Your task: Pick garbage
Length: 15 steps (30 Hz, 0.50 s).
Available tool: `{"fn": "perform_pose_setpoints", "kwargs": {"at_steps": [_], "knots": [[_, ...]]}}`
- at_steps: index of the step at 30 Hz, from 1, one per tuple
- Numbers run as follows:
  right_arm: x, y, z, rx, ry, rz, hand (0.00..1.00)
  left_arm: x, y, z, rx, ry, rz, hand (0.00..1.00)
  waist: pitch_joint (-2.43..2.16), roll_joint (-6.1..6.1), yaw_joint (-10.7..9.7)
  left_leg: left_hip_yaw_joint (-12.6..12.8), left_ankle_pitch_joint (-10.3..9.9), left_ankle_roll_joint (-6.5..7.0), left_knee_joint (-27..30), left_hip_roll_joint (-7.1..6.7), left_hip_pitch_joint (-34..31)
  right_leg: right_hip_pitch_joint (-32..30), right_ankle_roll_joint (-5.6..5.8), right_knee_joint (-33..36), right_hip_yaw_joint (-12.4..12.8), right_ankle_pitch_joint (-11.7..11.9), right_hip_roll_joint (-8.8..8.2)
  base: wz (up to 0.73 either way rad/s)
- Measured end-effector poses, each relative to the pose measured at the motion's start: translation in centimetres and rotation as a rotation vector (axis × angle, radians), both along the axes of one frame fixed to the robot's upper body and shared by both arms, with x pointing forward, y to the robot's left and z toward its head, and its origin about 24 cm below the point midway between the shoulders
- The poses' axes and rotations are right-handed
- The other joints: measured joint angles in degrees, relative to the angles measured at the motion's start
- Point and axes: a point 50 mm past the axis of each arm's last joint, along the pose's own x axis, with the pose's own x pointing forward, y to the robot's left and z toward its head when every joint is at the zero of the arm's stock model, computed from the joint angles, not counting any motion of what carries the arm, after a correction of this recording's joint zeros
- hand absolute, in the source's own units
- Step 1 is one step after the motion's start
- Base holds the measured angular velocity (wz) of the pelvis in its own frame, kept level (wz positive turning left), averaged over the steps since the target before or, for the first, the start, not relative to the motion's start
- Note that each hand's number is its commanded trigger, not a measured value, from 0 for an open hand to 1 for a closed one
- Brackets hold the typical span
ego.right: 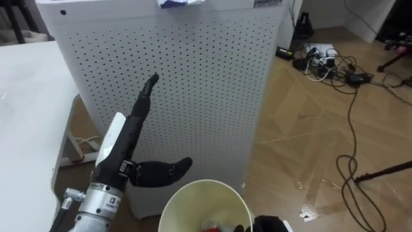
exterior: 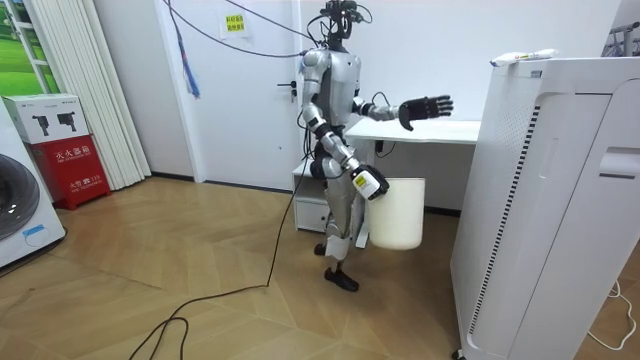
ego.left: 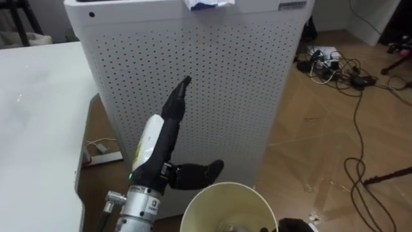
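1. on top of the tall white perforated cabinet (ego.left: 225,84), at its front edge, lies the garbage (ego.left: 207,4), a crumpled white and blue scrap cut off by the upper border of the eye views.
2. the left robot hand (ego.left: 170,125) is raised towards the cabinet, fingers straight, thumb spread wide, holding nothing; the room view shows it apart from the cabinet.
3. a white bin (ego.left: 225,187) is cut off below, its contents unclear.
4. the right robot hand (ego.left: 296,225) holds the bin by its rim.
5. the desk (ego.left: 32,129) lies to the left.

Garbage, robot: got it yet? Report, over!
Left hand open, raised before air purifier. Right hand grips white bin. Crumpled wrapper atop purifier, not yet picked.
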Motion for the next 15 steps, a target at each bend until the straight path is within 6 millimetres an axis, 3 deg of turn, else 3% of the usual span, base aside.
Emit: {"fn": "perform_pose_setpoints", "kwargs": {"at_steps": [1, 2, 3, 4, 6, 8, 10, 11, 12, 13, 15], "knots": [[-0.1, 0.2, -0.1, -0.004, 0.006, 0.019, 1.00, -0.5, 0.7, -1.6, 0.005, 0.073, 0.023, 0.00, -0.01, -0.23, -0.05, -0.24, 0.07, 0.02, 8.08, 1.90, -2.36, 0.36, -0.53, 1.01, 0.73, -0.98, 0.49, -0.32], [-0.1, 0.1, -0.1, -0.008, 0.007, 0.028, 1.00, -0.9, 0.9, -2.4, -0.001, 0.109, 0.034, 0.00, 0.03, 0.08, -0.06, -0.98, 0.22, 0.12, 12.71, 3.23, -3.99, 0.67, -0.92, 1.30, 1.38, -1.31, 0.90, -0.44], [-0.3, 0.1, -0.2, -0.021, 0.013, 0.044, 1.00, -1.5, 1.4, -3.9, -0.015, 0.183, 0.055, 0.00, 0.10, 0.35, 0.17, -3.74, 2.04, 0.95, 21.55, 5.13, -8.12, 1.16, -1.66, 2.69, 3.09, -2.22, 2.22, -0.44], [-0.5, -0.1, -0.2, -0.025, 0.021, 0.053, 1.00, -1.9, 1.8, -5.3, -0.017, 0.251, 0.072, 0.00, 0.13, 0.25, 0.42, -7.38, 3.30, 1.44, 27.27, 5.21, -11.90, 1.09, -2.27, 4.05, 4.55, -3.14, 2.96, -0.41], [-0.6, -0.2, -0.4, -0.029, 0.041, 0.054, 1.00, -2.5, 2.4, -7.2, -0.021, 0.344, 0.098, 0.00, 0.16, -0.13, 1.07, -10.49, 2.99, 1.91, 29.66, 4.15, -16.84, 1.14, -2.95, 4.66, 6.59, -3.56, 3.89, -0.54], [-0.8, -0.4, -0.5, -0.034, 0.055, 0.054, 1.00, -3.2, 2.9, -8.7, -0.008, 0.414, 0.123, 0.00, 0.22, -0.50, 1.84, -12.19, 3.15, 1.63, 27.72, 2.29, -20.89, 1.46, -2.94, 4.88, 8.39, -3.56, 4.38, -0.66], [-1.5, -0.8, -0.8, -0.054, 0.076, 0.063, 1.00, -4.1, 3.2, -10.2, 0.007, 0.486, 0.141, 0.00, 0.06, -0.88, 2.92, -13.17, 3.83, 1.39, 20.27, -0.06, -23.94, 2.29, -4.18, 5.07, 10.24, -4.52, 4.83, -0.56], [-1.6, -0.9, -0.8, -0.059, 0.079, 0.064, 1.00, -4.4, 3.3, -10.6, 0.012, 0.505, 0.147, 0.00, 0.00, -1.01, 2.98, -13.39, 4.26, 1.38, 17.86, -0.87, -24.45, 2.51, -4.25, 5.08, 10.61, -4.67, 4.91, -0.50], [-1.7, -1.0, -0.9, -0.069, 0.081, 0.062, 1.00, -4.9, 3.7, -11.3, 0.025, 0.541, 0.159, 0.00, -0.07, -1.36, 2.98, -14.01, 5.54, 1.31, 12.37, -2.35, -25.07, 2.79, -4.12, 5.37, 11.58, -4.93, 5.15, -0.36], [-1.7, -1.1, -0.9, -0.072, 0.080, 0.060, 1.00, -5.1, 3.8, -11.6, 0.030, 0.558, 0.163, 0.00, -0.07, -1.48, 2.97, -14.24, 6.42, 1.23, 9.89, -2.88, -25.36, 2.78, -4.50, 5.83, 12.01, -5.17, 5.23, -0.37], [-1.8, -1.4, -0.8, -0.081, 0.084, 0.059, 1.00, -6.1, 4.3, -12.8, 0.046, 0.620, 0.180, 0.00, -0.29, -1.09, 3.22, -14.87, 10.29, 1.50, 2.54, -3.88, -25.87, 3.88, -5.20, 5.94, 13.68, -5.90, 6.87, -0.44]]}}
